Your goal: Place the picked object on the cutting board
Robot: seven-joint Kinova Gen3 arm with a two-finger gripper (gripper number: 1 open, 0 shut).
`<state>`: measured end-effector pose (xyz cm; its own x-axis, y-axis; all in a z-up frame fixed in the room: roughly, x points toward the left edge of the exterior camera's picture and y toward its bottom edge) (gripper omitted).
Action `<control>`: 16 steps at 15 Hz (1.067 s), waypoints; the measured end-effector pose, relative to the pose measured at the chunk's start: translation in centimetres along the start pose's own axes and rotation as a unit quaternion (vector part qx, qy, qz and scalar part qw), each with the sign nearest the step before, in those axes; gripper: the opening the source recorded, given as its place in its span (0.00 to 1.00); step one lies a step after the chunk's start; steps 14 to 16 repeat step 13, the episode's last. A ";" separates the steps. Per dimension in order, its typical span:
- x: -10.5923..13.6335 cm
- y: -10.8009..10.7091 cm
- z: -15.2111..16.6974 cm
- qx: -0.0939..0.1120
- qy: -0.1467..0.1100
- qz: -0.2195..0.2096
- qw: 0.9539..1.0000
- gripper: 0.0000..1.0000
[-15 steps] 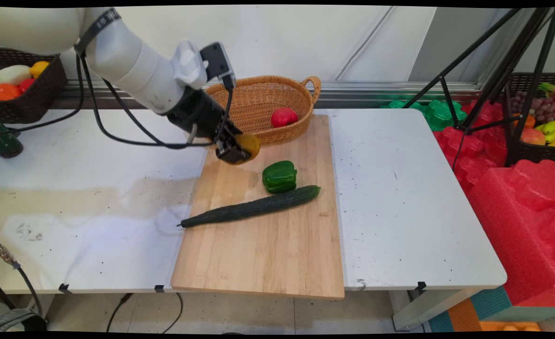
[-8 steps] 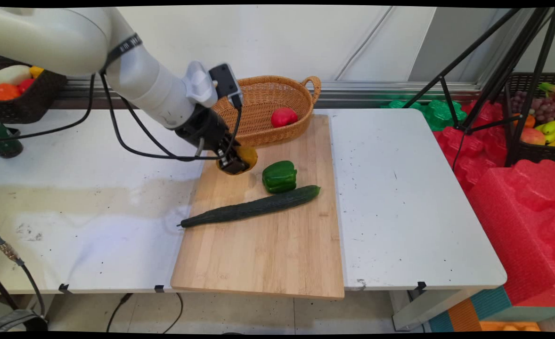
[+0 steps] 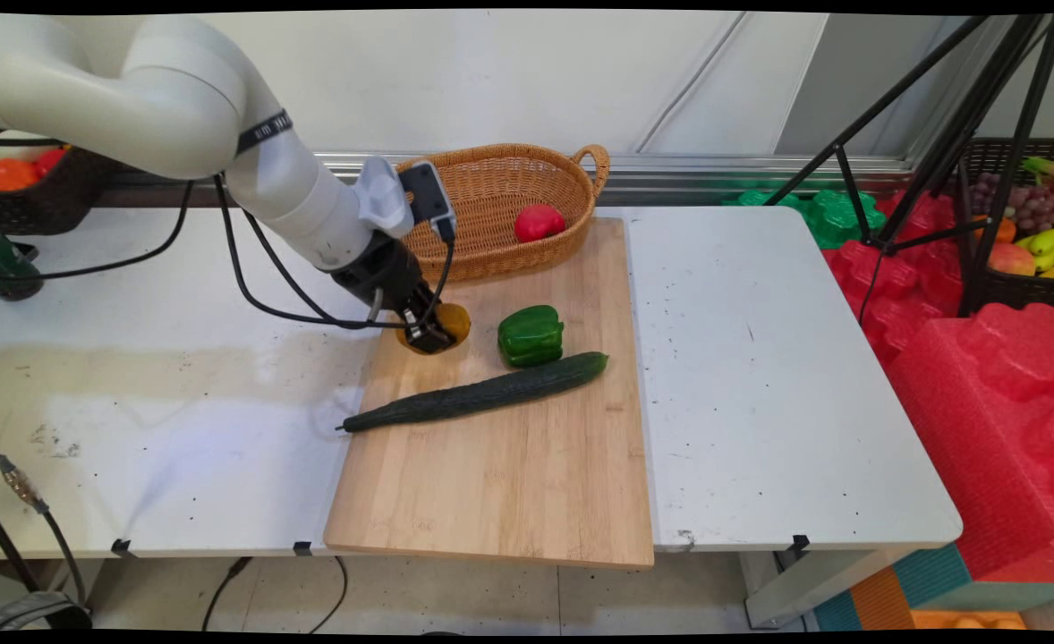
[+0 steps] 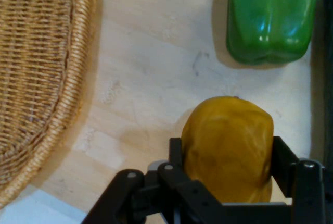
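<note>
My gripper (image 3: 433, 333) is shut on a yellow pepper (image 3: 449, 322), low over the back left part of the wooden cutting board (image 3: 509, 483). In the hand view the yellow pepper (image 4: 229, 148) sits between the two black fingers (image 4: 283, 164) of the gripper (image 4: 229, 166), just above the board (image 4: 151, 78). A green pepper (image 3: 531, 335) lies on the board just right of it, shown in the hand view as the green pepper (image 4: 270, 15) at the top right. A long dark cucumber (image 3: 478, 394) lies across the board in front of both.
A wicker basket (image 3: 500, 192) with a red pepper (image 3: 539, 222) stands behind the board; its rim (image 4: 78, 78) fills the hand view's left. A dark basket of fruit (image 3: 17, 179) stands at the far left. Tripod legs (image 3: 921, 143) and red foam (image 3: 983, 385) are right of the table.
The gripper has come down and slightly left with the yellow pepper, from in front of the basket to just above the board beside the green pepper.
</note>
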<state>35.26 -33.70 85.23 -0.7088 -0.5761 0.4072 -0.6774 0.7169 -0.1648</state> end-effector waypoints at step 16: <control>-0.2 0.6 3.6 -0.011 0.004 0.033 0.999 1.00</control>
